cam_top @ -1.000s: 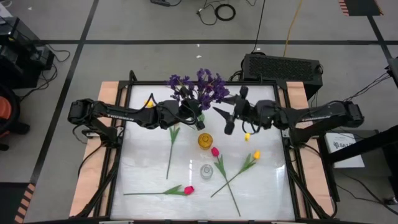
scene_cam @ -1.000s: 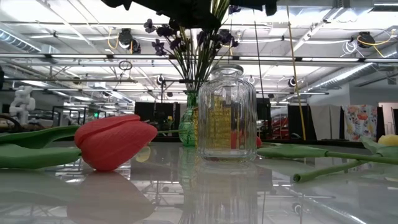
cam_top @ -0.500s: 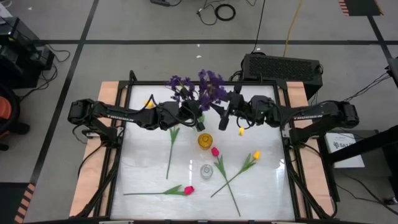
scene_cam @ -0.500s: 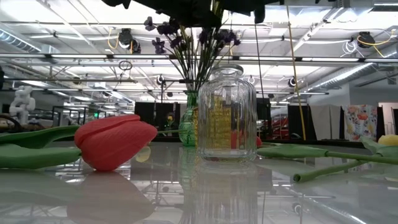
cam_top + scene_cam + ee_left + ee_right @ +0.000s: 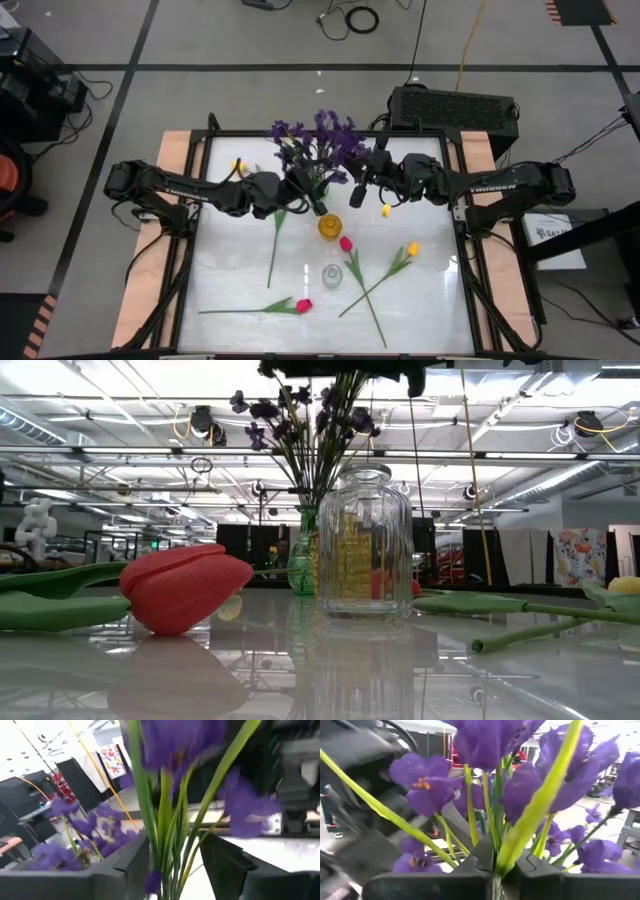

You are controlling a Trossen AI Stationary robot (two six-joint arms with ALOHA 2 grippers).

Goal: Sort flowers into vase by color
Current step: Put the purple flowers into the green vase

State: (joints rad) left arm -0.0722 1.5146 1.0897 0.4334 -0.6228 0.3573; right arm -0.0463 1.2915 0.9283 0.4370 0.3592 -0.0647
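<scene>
The right gripper (image 5: 495,870) has its jaws clenched on the stems of the purple sprigs (image 5: 318,140). The left gripper (image 5: 172,865) has its jaws released around the same stems. The bunch stands in the green vase (image 5: 302,565) at the far middle of the worktop (image 5: 230,280). Nearer lie 2 pink-red tulips (image 5: 303,305) and a yellow tulip (image 5: 412,248), beside an amber jar (image 5: 329,226) and a clear jar (image 5: 364,545).

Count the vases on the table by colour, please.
Green vase, with the purple flowers in it: 1
Yellow vase: 1
Clear vase: 1
Total: 3
</scene>
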